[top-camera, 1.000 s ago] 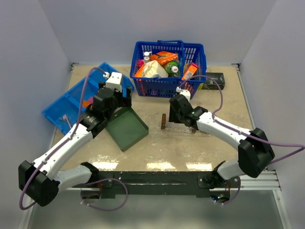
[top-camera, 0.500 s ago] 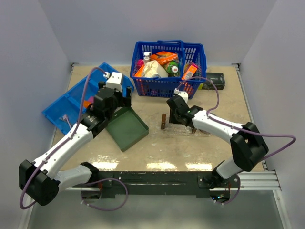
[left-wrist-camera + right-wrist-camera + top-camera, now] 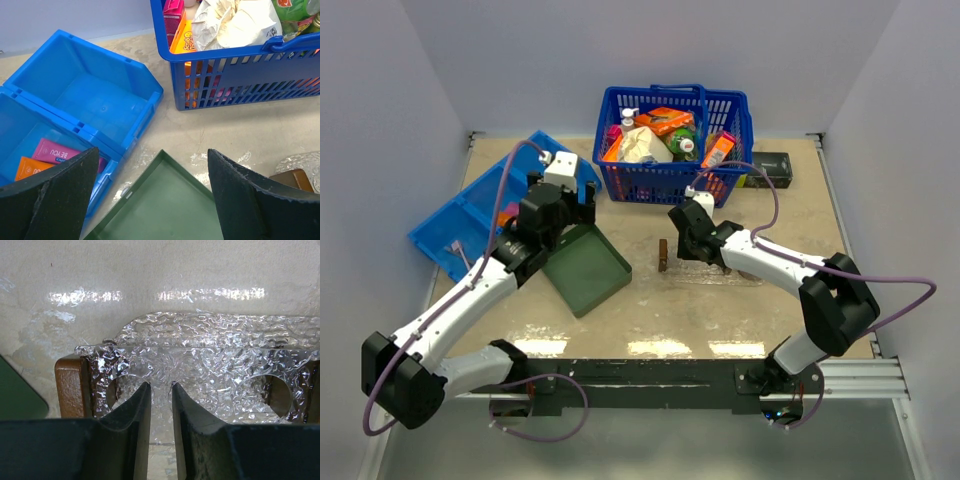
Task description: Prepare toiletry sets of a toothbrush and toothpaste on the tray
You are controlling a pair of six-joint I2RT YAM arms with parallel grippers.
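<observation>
The clear tray (image 3: 710, 268) lies flat at table centre, with a brown wooden handle (image 3: 663, 255) at its left end. In the right wrist view its textured plastic (image 3: 200, 340) fills the middle of the frame. My right gripper (image 3: 686, 240) is over its left part. The fingers (image 3: 135, 415) stand with only a narrow slit between them, tips (image 3: 161, 386) at the tray's surface, with nothing between them. An orange toothpaste (image 3: 30, 167) and a pink one (image 3: 55, 151) lie in the blue bin (image 3: 90, 95). My left gripper (image 3: 152, 200) is open and empty above the green tray's corner. Toothbrushes are visible in the blue bin.
The dark green square tray (image 3: 585, 265) lies left of centre, touching the blue divided bin (image 3: 440, 235). A blue basket (image 3: 675, 130) full of groceries stands at the back. A small black box (image 3: 770, 165) lies to its right.
My right gripper has shifted a little left over the clear tray and its arm has swung. The tray and the left arm have not moved.
</observation>
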